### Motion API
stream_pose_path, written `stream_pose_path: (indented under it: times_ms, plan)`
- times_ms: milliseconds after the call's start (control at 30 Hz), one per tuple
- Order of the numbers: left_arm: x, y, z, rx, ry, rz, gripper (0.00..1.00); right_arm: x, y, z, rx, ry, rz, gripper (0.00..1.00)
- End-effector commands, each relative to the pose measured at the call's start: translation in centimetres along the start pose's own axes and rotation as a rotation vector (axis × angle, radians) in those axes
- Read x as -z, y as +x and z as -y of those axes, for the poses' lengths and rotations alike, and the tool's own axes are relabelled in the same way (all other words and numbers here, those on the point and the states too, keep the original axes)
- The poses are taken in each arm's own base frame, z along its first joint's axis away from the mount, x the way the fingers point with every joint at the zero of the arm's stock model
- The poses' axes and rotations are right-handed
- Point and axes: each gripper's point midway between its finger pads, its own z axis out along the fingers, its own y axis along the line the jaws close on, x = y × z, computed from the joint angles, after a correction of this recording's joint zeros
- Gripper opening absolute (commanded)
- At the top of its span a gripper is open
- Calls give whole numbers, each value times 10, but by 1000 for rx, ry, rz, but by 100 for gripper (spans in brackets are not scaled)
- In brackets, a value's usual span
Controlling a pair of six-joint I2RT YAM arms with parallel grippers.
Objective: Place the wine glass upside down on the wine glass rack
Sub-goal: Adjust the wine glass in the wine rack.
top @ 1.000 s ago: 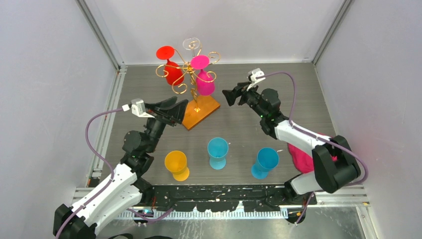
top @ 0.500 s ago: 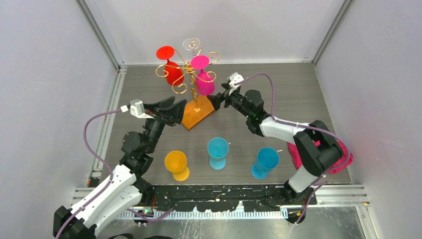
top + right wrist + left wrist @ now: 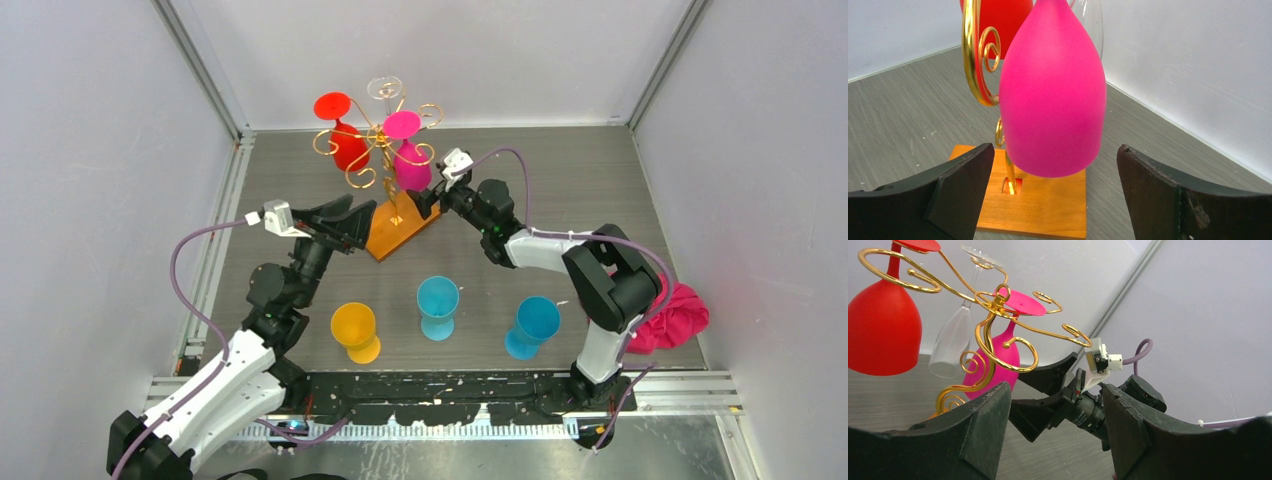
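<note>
The pink wine glass [image 3: 411, 165] [image 3: 1053, 90] hangs upside down on the wine glass rack [image 3: 362, 178] [image 3: 998, 295], its foot caught in a gold scroll arm and its bowl clear above the rack's orange-brown wooden base [image 3: 405, 228]. The right gripper [image 3: 430, 198] [image 3: 1054, 149] sits at the rack's right side with its jaws spread wide. One finger stands on each side of the pink bowl, daylight shows on both sides, and it grips nothing.

A red wine glass [image 3: 348, 148] and a clear wine glass [image 3: 384, 88] hang inverted from the rack's left and far arms, close beside the pink one. Little room is left among the bowls.

The left gripper [image 3: 362, 222] [image 3: 1055, 390] waits at the rack's left, close to the base's edge, jaws apart and empty. No finger touches the wood.

On the rack's near side, well apart from it, a yellow glass [image 3: 355, 330] and two blue glasses [image 3: 437, 300] [image 3: 535, 322] stand upright in a loose row. A strip of bare grey table [image 3: 600, 190] runs between that row and the base. A crumpled pink cloth [image 3: 675, 315] lies far to the rack's right, by the right arm's base.

To the rack's right the table lies open as far as the side wall's metal rail. Behind the rack only a narrow strip separates the hanging glasses from the white back wall.
</note>
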Motion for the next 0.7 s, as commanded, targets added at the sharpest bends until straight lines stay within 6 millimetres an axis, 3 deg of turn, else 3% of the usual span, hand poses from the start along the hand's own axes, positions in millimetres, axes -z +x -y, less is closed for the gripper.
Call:
stream_pose_path:
  times_ms: [0,667]
  plan:
    - [-2,-10,4,-15,16,48,68,-15,-41,6,70,27,133,100]
    - [-2,-7,2,-10,16,43,68,-40,-42,3,102,7,150,100]
